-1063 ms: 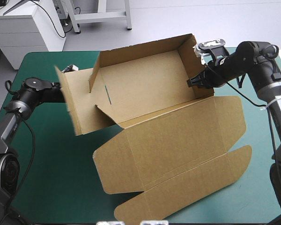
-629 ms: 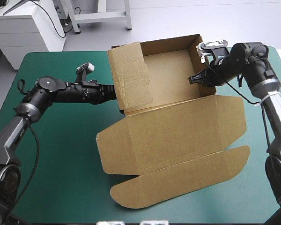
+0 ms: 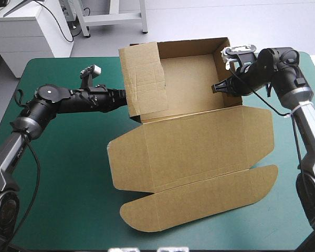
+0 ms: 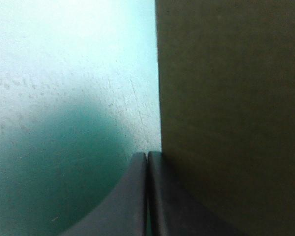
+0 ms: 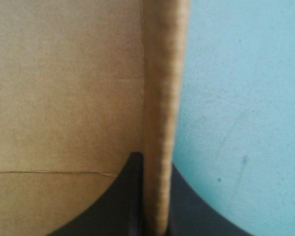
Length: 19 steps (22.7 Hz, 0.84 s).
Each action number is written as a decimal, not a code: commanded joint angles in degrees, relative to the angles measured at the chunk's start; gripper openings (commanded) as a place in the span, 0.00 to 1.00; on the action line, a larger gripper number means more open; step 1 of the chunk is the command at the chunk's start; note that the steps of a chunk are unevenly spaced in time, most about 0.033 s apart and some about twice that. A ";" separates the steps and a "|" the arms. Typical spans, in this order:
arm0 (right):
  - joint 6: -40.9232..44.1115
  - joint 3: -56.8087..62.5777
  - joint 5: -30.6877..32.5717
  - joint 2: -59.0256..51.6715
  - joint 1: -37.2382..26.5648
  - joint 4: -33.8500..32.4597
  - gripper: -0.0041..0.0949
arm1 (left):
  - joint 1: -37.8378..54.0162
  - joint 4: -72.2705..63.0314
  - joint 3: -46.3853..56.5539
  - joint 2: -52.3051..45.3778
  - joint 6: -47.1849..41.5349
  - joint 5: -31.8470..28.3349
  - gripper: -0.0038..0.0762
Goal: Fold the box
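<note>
High view. The brown box [image 3: 194,126] lies on the desk [image 3: 63,173], whose cover is teal-green, from the middle toward the far right. It is an open tray with the lid flat. The tray part sits nearest the desk's far edge: far wall [image 3: 191,47] raised, left wall [image 3: 144,79] raised and standing taller than the others, right wall [image 3: 231,100] raised. The lid [image 3: 199,152] lies flat on the cover toward the near edge and ends in a long rounded flap [image 3: 199,202], also flat.

The left arm reaches in well above the cover from the desk's left side. The left pincer [image 3: 127,100] is at the outer face of the left wall, near that wall's lower near corner. The right arm bends in from the desk's right side and over the right wall, and the right pincer [image 3: 216,88] sits at the inner side of that wall, above the tray floor.

Left wrist view. The two black fingers of the left pincer [image 4: 147,160] are pressed together in one point, with no board seen between them. The tip is just beside an edge of the box [image 4: 231,118]. The board fills the space ahead on one side and bare cover [image 4: 73,73] the other.

Right wrist view. The right pincer [image 5: 155,164] is all but closed and clamps the wall of the box [image 5: 64,88]: one finger lies on the inner face and one on the outer, with the wall's corrugated edge running ahead from between them. Bare cover [image 5: 241,98] lies beyond the outer face
</note>
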 commanded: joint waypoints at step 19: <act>0.25 -1.72 -1.03 -1.86 -0.33 -1.43 0.04 | 3.50 -12.18 -1.58 -2.81 1.99 6.21 0.04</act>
